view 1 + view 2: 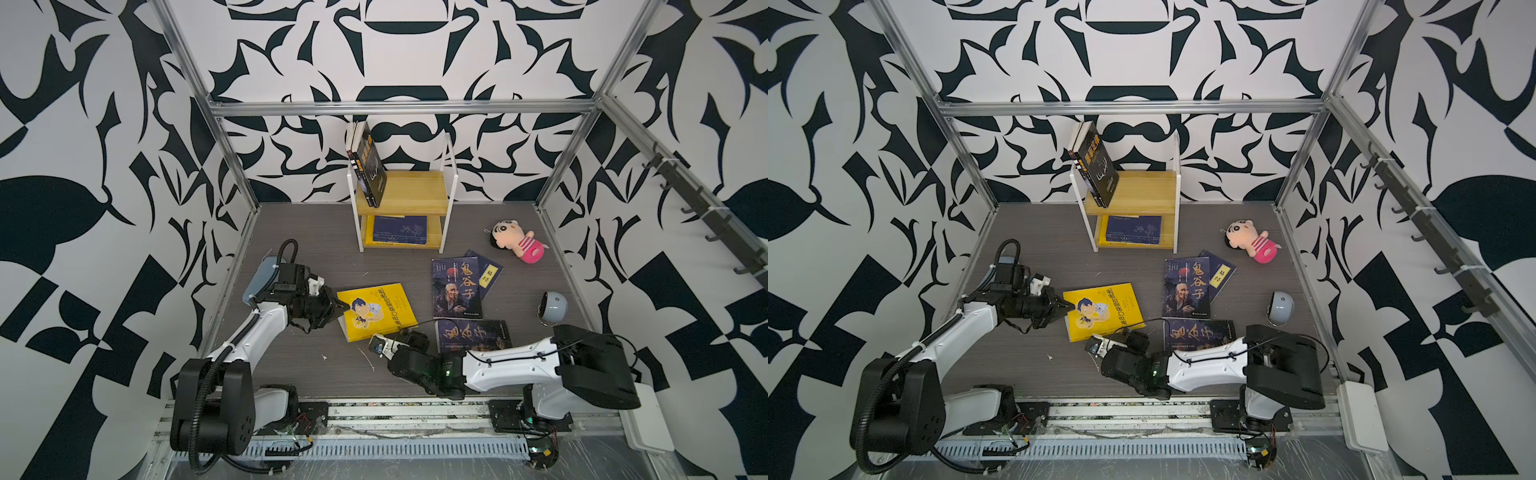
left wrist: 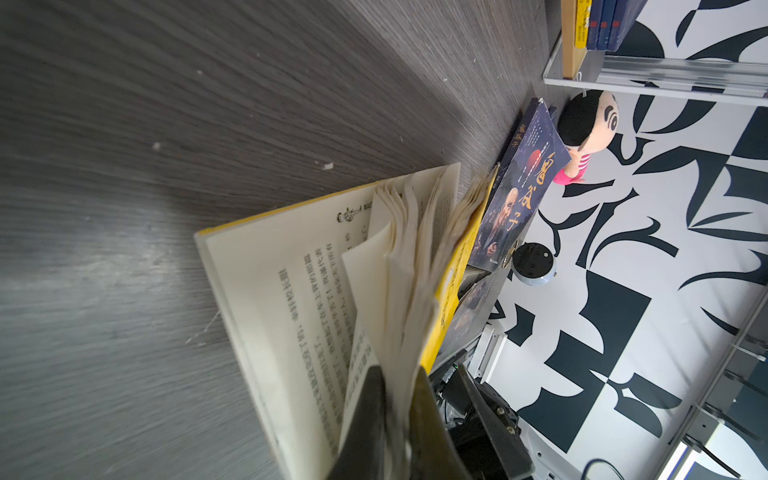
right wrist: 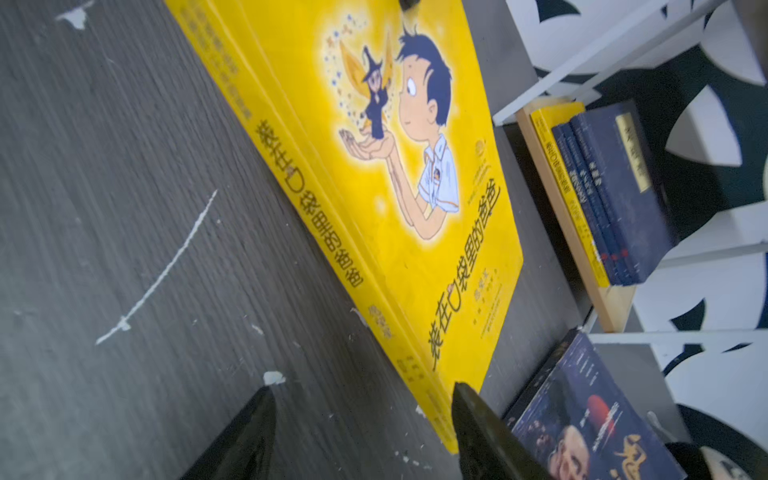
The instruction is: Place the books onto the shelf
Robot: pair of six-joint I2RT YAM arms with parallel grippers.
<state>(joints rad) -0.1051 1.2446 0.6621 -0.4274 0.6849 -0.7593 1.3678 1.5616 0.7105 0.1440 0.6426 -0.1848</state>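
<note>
A yellow cartoon-cover book (image 1: 378, 311) (image 1: 1104, 311) lies on the table in front of the shelf (image 1: 419, 193). My left gripper (image 1: 338, 309) (image 2: 397, 374) is shut on its front cover and a sheaf of pages at the left edge, and the pages fan open (image 2: 291, 291). My right gripper (image 1: 405, 332) (image 3: 363, 388) stands open at the book's near right corner (image 3: 449, 432), touching nothing. Two old-man portrait books (image 1: 456, 289) (image 1: 473, 334) and a navy book with a yellow label (image 1: 488, 274) lie to the right. Black books (image 1: 370, 166) lean on the top tier, and navy books (image 1: 399, 228) lie on the lower tier.
A pink-striped plush doll (image 1: 517, 243) lies at the back right of the table. A round grey gadget (image 1: 555, 307) sits near the right edge. Aluminium frame posts (image 1: 232, 158) and patterned walls close in the table. A rail of hooks (image 1: 702, 208) runs along the right wall.
</note>
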